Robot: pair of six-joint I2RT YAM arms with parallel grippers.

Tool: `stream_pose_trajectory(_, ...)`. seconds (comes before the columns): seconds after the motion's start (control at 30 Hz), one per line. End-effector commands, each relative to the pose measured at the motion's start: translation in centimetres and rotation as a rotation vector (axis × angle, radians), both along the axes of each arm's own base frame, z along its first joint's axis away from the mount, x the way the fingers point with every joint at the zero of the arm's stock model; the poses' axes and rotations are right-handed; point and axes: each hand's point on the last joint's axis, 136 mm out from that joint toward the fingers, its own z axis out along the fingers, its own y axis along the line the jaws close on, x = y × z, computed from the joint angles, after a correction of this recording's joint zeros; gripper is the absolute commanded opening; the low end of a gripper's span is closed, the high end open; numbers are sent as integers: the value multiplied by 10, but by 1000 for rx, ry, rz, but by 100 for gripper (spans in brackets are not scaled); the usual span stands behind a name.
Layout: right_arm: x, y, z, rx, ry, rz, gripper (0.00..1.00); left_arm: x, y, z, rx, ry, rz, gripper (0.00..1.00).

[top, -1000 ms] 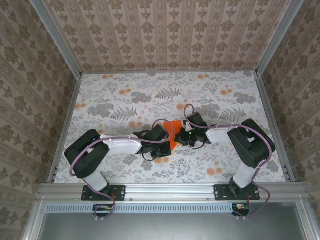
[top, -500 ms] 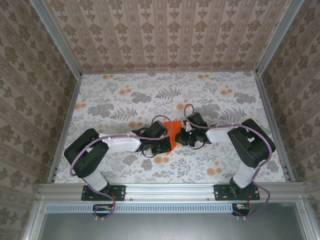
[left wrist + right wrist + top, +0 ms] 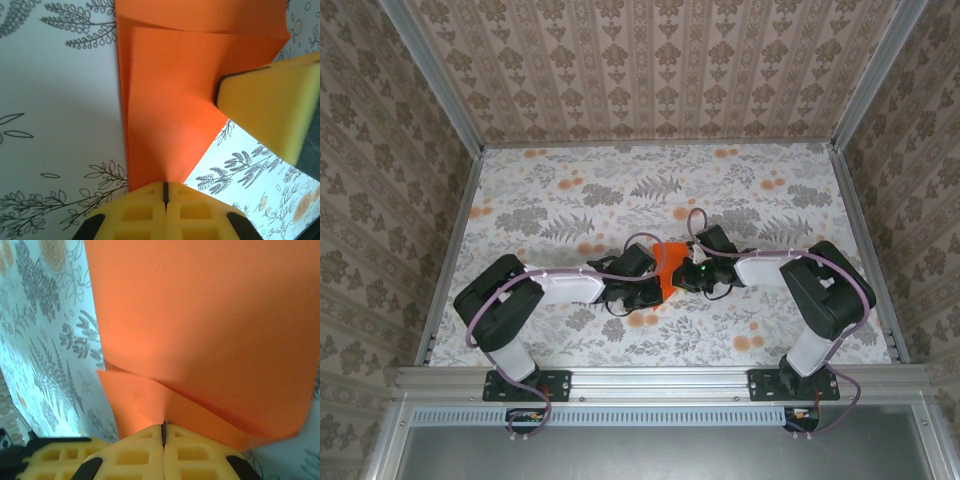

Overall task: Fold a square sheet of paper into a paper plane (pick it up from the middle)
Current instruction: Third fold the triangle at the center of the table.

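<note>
The orange paper sheet [image 3: 668,266] sits near the middle of the floral table [image 3: 550,200], between the two arms, whose wrists meet over it from either side. From above, the left gripper [image 3: 653,283] and the right gripper [image 3: 688,272] cover much of the sheet, so its outline is hard to read there; it looks like a small creased shape rather than a flat square. In the left wrist view the left gripper [image 3: 165,189] has its yellow fingers pressed together with no gap, pinching the narrow lower end of the paper [image 3: 170,100]. A folded layer lies on top of the sheet, its straight edge running across near the upper part. One yellow finger [image 3: 270,107] of the other gripper touches the sheet's right side. In the right wrist view the right gripper [image 3: 163,430] is likewise clamped, fingers together, on an edge of the paper [image 3: 200,325], where a flap's slanted edge crosses just beyond the fingertips. The printed leaf pattern of the table shows beside the sheet in both wrist views.
</note>
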Motion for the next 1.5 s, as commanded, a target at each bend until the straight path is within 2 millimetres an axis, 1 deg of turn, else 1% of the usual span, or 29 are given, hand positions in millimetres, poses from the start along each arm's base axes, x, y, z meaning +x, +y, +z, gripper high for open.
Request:
stream_pose_trajectory(0.0, -13, -3, 12, -1, -38, 88, 7, -14, 24, -25, 120, 37, -17, 0)
stream_pose_trajectory(0.1, -17, 0, 15, 11, -39, 112, 8, -13, 24, -24, 125, 34, -20, 0)
stream_pose_trajectory(0.3, -23, 10, 6, 2, -8, 144, 8, -13, 24, -24, 132, 34, -29, 0)
stream_pose_trajectory(0.47, -23, 20, 2, -5, 9, 173, 8, -14, 26, -24, 142, 38, -30, 0)
stream_pose_trajectory(0.63, -23, 19, -6, -30, 30, 178, 8, -15, 28, -25, 153, 47, -24, 0)
stream_pose_trajectory(0.73, -19, 12, -13, -58, 42, 163, 8, -17, 33, -27, 172, 60, -11, 0)
stream_pose_trajectory(0.83, -11, -3, -21, -74, 61, 121, 7, -20, 39, -31, 190, 77, 2, 0)
stream_pose_trajectory(1.03, 18, -40, -27, -80, 71, -10, 7, -27, 50, -40, 215, 107, 14, 0)
stream_pose_trajectory(1.17, 38, -64, -27, -91, 71, -96, 7, -26, 52, -39, 213, 101, 12, 0)
stream_pose_trajectory(1.23, 45, -72, -22, -96, 57, -120, 7, -24, 53, -37, 211, 93, 6, 0)
stream_pose_trajectory(1.3, 50, -77, -11, -107, 24, -133, 7, -20, 51, -34, 194, 77, -23, 0)
stream_pose_trajectory(1.37, 51, -74, 4, -86, -16, -130, 7, -16, 45, -27, 164, 59, -82, 0)
stream_pose_trajectory(1.4, 51, -72, 13, -70, -37, -126, 7, -12, 47, -24, 175, 47, -102, 0)
stream_pose_trajectory(1.47, 46, -65, 23, -55, -61, -107, 7, -6, 49, -18, 181, 20, -136, 0)
